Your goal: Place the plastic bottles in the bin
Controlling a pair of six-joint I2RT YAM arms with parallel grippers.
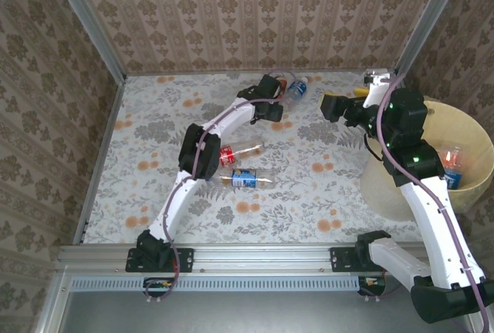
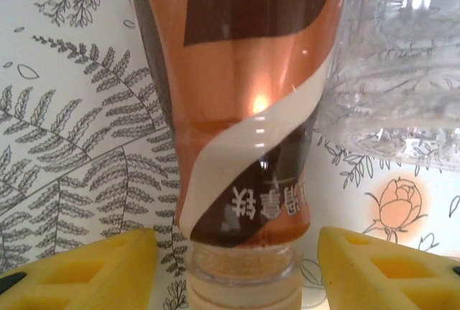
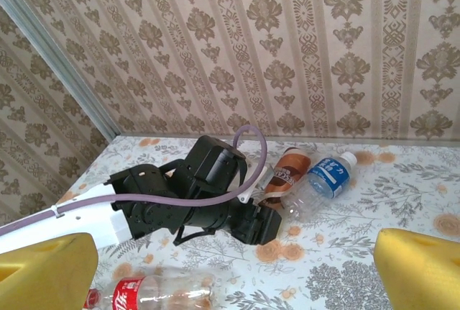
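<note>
Yellow fingers [image 2: 86, 270] of the left gripper [image 2: 237, 267] are spread either side of a brown-labelled bottle [image 2: 244, 108], with gaps left and nothing clamped.
That bottle is found well left of the bin [image 1: 382, 182], beside a blue-labelled bottle [image 1: 298, 88]; the right gripper [image 1: 333, 107] is held wide open and empty just left of the bin, in which one bottle [image 1: 451, 167] is seen.
</note>
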